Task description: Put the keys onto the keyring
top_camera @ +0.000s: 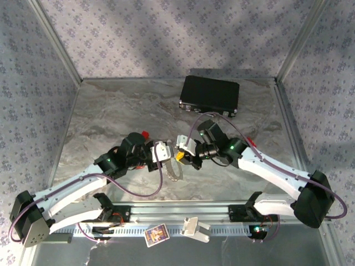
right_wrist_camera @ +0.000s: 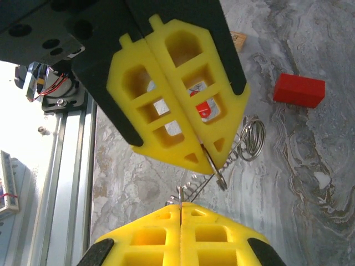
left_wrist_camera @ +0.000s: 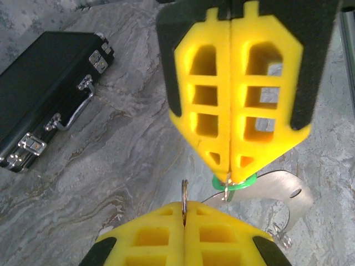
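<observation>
Keyring, a pale grey-green oval loop edged with a silvery beaded chain (top_camera: 175,169), is at mid-table toward the near edge, just below two yellow-fingered grippers that meet tip to tip. The right gripper (left_wrist_camera: 229,166) has its jaws pressed together, pinching a thin silvery wire ring at the very tips. The left gripper (left_wrist_camera: 184,213) is likewise closed, nipping a thin silvery wire ring (left_wrist_camera: 184,193) edge-on. A chunky red plastic block (top_camera: 145,133) lies just beyond the left wrist. A black rectangular latched case (top_camera: 209,94) rests near the far edge, well apart from the grippers. The grey marbled tabletop (top_camera: 100,122) is bare across its left and far-left stretches. An aluminium rail (top_camera: 166,211) bounds the near edge, and patterned walls close off the other sides.
</observation>
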Controlling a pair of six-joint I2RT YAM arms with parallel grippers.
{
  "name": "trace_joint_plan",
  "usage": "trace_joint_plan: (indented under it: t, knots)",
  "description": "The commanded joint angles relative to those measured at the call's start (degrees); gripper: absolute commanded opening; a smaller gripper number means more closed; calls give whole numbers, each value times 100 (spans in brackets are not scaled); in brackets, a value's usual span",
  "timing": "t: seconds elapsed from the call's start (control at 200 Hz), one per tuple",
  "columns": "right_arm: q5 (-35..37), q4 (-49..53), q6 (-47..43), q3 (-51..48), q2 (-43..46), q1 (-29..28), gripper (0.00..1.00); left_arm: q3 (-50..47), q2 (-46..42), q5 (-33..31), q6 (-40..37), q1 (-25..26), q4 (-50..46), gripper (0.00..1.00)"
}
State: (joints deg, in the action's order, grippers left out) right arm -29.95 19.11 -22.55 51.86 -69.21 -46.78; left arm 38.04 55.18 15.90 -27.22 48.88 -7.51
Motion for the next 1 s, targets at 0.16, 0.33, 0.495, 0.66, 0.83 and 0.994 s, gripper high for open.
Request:
trace_joint_plan:
  t: [0.16, 0.33, 0.495, 0.66, 0.83, 0.994]
  knots:
    - [229, -332, 254, -72, 10, -42, 0, -17, -135, 264, -266, 53, 267, 0]
    - [424, -498, 320, -155, 68, -50, 0, -16, -131, 230, -222, 58, 265, 0]
    - [512, -696, 457, -254, 103, -8, 0, -25, -136, 179, -222, 53, 276, 0]
    - [260, -715, 393, -322, 201, 8, 0, -42, -109, 29, -188, 53, 286, 0]
    - [-36, -427, 119, -306, 250, 7, 0, -28, -45, -189, -80, 58, 346, 0]
    - [292, -660, 270, -343, 244, 11, 0, -38, -51, -216, -97, 52, 346, 0]
